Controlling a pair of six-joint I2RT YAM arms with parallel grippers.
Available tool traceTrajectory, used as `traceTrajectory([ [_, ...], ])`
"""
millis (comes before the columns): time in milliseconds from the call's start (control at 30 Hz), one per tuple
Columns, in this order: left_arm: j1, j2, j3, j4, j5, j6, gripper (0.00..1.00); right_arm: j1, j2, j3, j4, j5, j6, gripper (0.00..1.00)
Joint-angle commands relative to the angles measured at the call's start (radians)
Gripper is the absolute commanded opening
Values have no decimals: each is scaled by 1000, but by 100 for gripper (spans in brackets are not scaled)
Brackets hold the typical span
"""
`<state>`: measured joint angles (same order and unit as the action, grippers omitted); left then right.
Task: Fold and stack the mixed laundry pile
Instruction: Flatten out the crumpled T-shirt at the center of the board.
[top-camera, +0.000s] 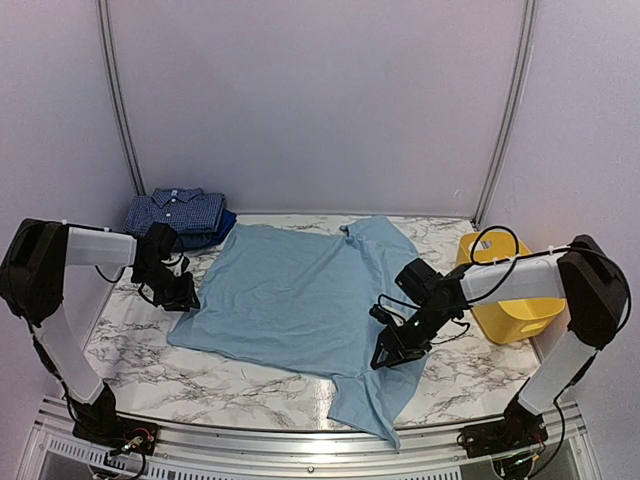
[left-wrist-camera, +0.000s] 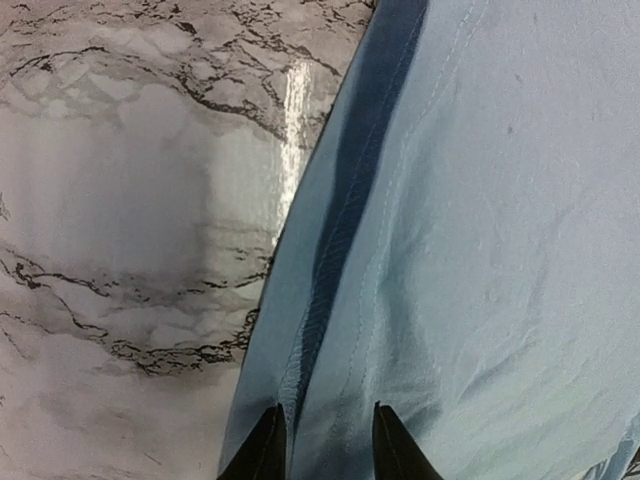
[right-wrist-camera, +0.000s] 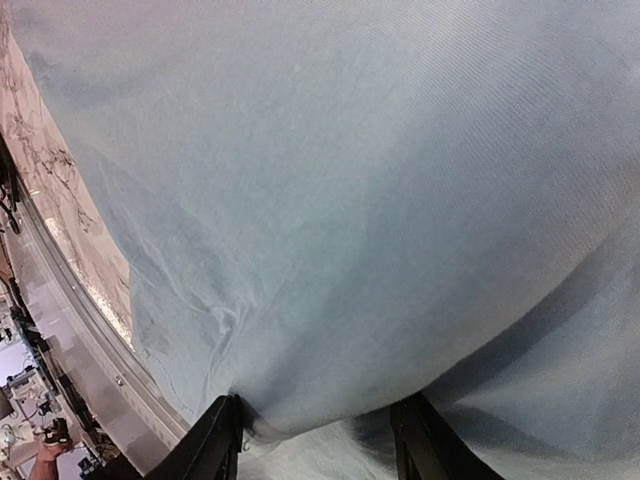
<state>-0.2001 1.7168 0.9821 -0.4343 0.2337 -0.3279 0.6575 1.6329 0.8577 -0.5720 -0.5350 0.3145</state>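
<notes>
A plain light-blue T-shirt (top-camera: 300, 290) lies spread flat on the marble table (top-camera: 250, 385). My left gripper (top-camera: 183, 295) is low at its left edge. In the left wrist view (left-wrist-camera: 328, 445) the jaws stand a little apart with the shirt's hem (left-wrist-camera: 300, 330) between them. My right gripper (top-camera: 388, 352) is on the shirt's right side. In the right wrist view (right-wrist-camera: 318, 440) the jaws stand wide, with a raised fold of the shirt (right-wrist-camera: 330, 230) bulging between them. A folded navy check shirt (top-camera: 178, 212) lies on a dark-blue piece (top-camera: 215, 232) at the back left.
A yellow plastic tub (top-camera: 515, 300) stands at the right, just behind my right arm. The shirt's lower right corner (top-camera: 375, 405) reaches close to the table's metal front rail (top-camera: 300, 445). White walls close in the back and sides.
</notes>
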Motion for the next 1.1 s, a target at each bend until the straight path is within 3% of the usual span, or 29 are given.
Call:
traceTrajectory([
  [0,-6,24,40,-3,-14,26,31,0,31,-66,-61,94,15,51],
  [333,-15,61,62,-4,-26,37,18,-67,2,-66,-119,163,-11,52],
  [500,-15,62,74,-13,-51,38,0,-85,-4,-81,-133,188,-18,52],
  [1000,-5,25,107,-130,-294,57,0,-100,15,-78,-150,220,-18,52],
  [1067,-5,-22,93,-131,-280,60,31,-102,8,-73,-155,211,-24,53],
])
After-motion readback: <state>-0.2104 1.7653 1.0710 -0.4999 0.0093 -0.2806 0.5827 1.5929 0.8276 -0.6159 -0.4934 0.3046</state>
